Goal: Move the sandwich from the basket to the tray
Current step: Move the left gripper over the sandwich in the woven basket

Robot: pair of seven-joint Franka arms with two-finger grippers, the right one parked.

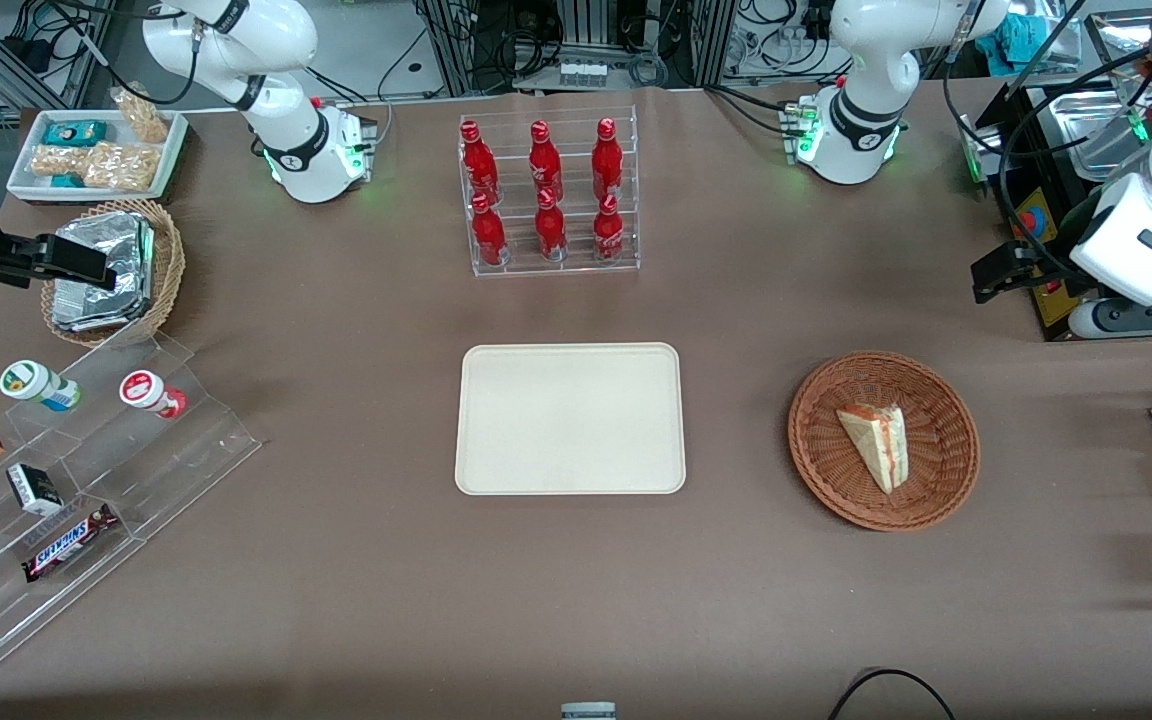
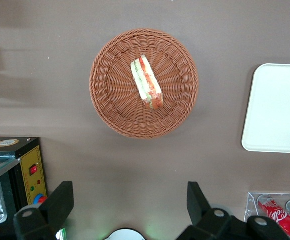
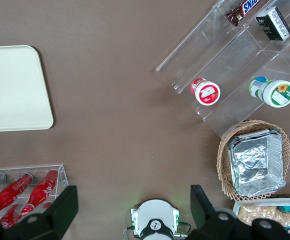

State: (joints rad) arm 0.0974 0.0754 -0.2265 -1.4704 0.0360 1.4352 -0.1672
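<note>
While our table (image 1: pixel 336 560) spreads wide under everything, the tray (image 1: pixel 570 418) lies bare, well apart from our gripper (image 2: pixel 130 205) and toward the parked arm's end. Nearer to us sits the basket (image 2: pixel 110 107), low on the table below the gripper and a little ahead of it. In its middle rests the sandwich (image 2: pixel 146 82), filling edge up, long axis slanted across the line between our fingers — so we judge a wrist turn is needed before descending. Our gripper hangs high above the table, fingers spread wide, holding nothing; nothing of the task is done yet.

As for writing, the red bottles (image 1: pixel 544 190) in the clear rack carry a white script we cannot read for certain, and the chocolate bar (image 1: pixel 69 541) on the acrylic steps reads SNICKERS — the rest is too small.
</note>
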